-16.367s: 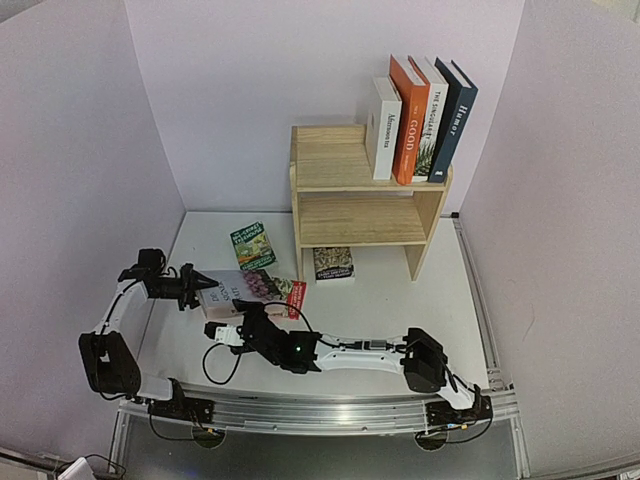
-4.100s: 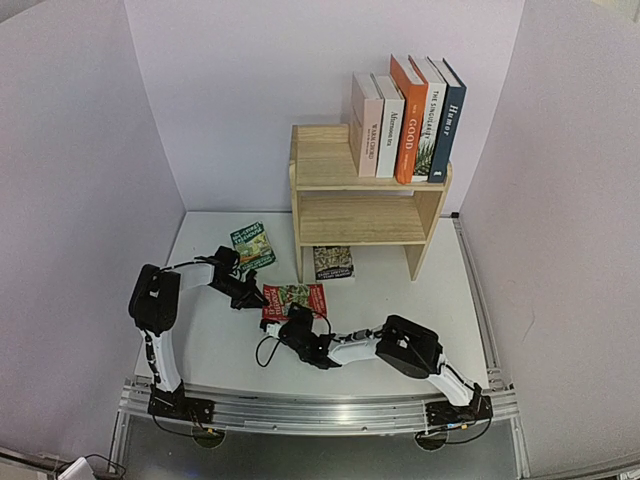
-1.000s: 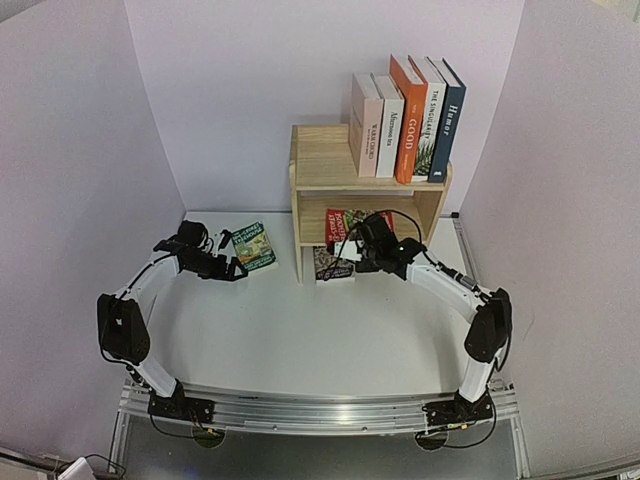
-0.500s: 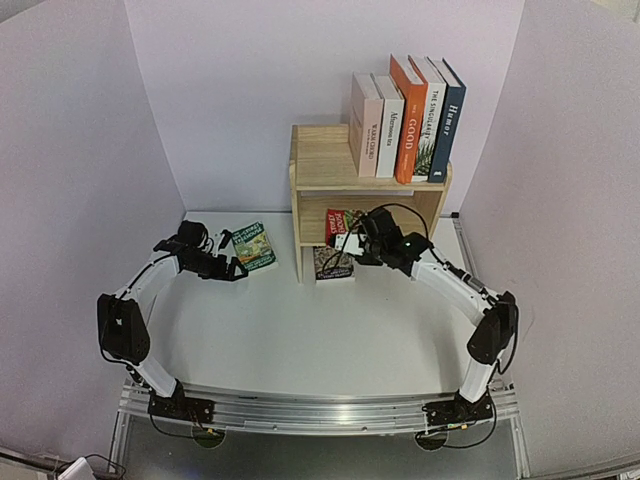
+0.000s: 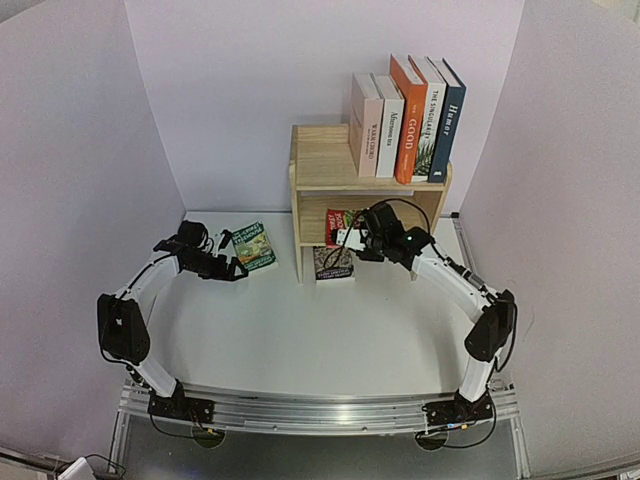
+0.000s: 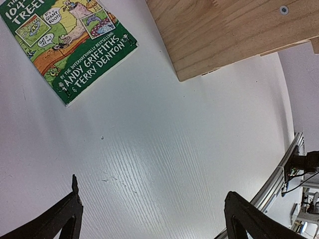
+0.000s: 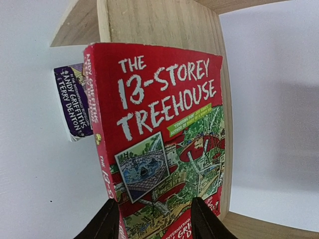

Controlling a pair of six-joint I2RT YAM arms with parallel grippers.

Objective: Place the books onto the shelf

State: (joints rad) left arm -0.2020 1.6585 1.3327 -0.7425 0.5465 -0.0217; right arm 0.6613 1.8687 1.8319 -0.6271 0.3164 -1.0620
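The red book [image 5: 336,224] "The 13-Storey Treehouse" [image 7: 154,99] stands tilted on the lower tier of the wooden shelf [image 5: 330,160], by its left side panel [image 7: 159,25]. My right gripper [image 5: 352,240] faces its cover, half open [image 7: 153,200]; its fingertips overlap the cover and spine and nothing sits between them. A dark book [image 5: 333,263] lies on the table under the shelf, the purple lower part of its front cover showing. The green book [image 5: 253,246] lies flat at the left [image 6: 70,40]. My left gripper [image 5: 238,270] hovers just in front of it, wide open and empty [image 6: 157,209].
Several large books [image 5: 410,115] stand upright on the right half of the shelf's top tier. A corner of the shelf's side panel [image 6: 224,35] sits close ahead of the left gripper. Walls enclose the white table [image 5: 330,330] on three sides.
The red book has tipped more upright and shifted left inside the lower tier. The right gripper's jaws have narrowed and followed it. The left arm has not moved.
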